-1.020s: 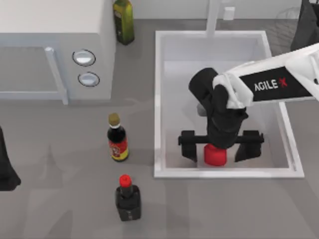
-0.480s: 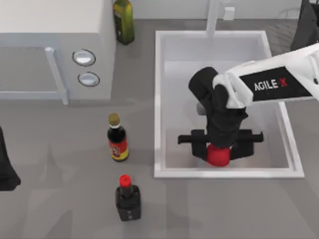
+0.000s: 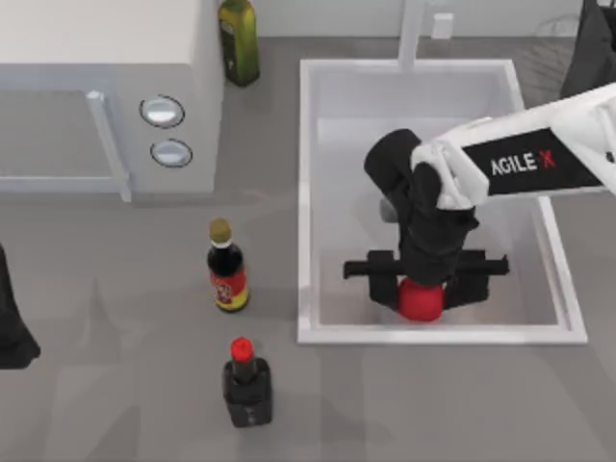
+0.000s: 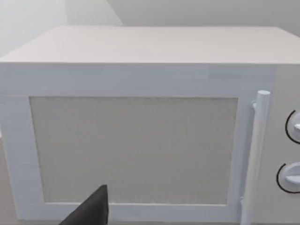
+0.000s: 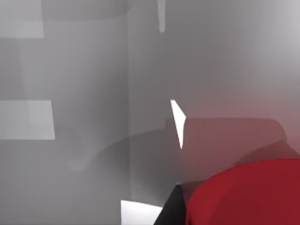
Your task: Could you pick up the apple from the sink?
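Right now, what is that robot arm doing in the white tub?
The right gripper is down inside the sink, with its fingers closed on the apple near the sink's front edge. The apple looks gripped but not yet raised out. The left arm sits parked at the table's left edge.

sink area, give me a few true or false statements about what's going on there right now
1. The apple is inside the sink. True.
2. The right gripper is closed on the apple. True.
3. The left gripper is reaching into the sink. False: it sits at the table's left edge, far from the basin.
4. The apple lies by the faucet end of the sink. False: it is near the opposite end.
5. Two dark bottles stand on the table left of the sink. True.
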You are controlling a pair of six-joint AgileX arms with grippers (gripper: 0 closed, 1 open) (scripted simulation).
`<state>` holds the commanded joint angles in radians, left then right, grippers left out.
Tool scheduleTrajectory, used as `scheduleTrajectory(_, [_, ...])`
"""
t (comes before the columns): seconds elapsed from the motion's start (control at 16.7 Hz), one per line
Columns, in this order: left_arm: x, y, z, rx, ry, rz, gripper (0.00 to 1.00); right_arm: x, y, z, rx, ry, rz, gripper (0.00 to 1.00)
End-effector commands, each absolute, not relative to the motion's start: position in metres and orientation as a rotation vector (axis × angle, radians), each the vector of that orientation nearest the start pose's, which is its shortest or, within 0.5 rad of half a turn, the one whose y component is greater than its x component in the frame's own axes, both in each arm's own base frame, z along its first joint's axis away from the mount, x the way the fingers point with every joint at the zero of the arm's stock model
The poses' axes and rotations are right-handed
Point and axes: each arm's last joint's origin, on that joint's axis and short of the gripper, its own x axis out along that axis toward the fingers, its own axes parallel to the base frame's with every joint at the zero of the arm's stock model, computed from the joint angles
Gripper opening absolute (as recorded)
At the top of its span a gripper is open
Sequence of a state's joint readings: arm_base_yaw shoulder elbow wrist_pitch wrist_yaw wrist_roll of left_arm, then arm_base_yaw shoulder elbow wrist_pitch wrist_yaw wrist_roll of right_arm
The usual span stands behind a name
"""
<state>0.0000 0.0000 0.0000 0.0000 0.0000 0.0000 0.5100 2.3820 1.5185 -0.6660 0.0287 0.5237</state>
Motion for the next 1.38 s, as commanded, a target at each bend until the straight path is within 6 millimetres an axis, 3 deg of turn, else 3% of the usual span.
scheduleTrajectory(0.12, [0.106,-0.001,0.16,0.0,0.0,0.0,1.0,0.374,0.214,0.044,0.003,1.521,-0.001,0.0])
scheduleTrajectory(0.3, [0.106,-0.001,0.16,0.0,0.0,0.0,1.0,0.386,0.222,0.078,0.005,1.515,0.002,0.0])
scheduleTrajectory(0.54, [0.106,-0.001,0.16,0.0,0.0,0.0,1.0,0.393,0.226,0.153,-0.007,1.543,-0.011,0.0])
scheduleTrajectory(0.78, [0.106,-0.001,0.16,0.0,0.0,0.0,1.0,0.382,0.219,0.234,-0.012,1.555,-0.016,0.0])
scheduleTrajectory(0.9, [0.106,-0.001,0.16,0.0,0.0,0.0,1.0,0.375,0.214,0.265,-0.005,1.539,-0.009,0.0])
scheduleTrajectory(1.02, [0.106,-0.001,0.16,0.0,0.0,0.0,1.0,0.371,0.211,0.283,0.001,1.525,-0.003,0.0])
scheduleTrajectory(1.38, [0.106,-0.001,0.16,0.0,0.0,0.0,1.0,0.371,0.206,0.285,0.001,1.522,0.001,0.0])
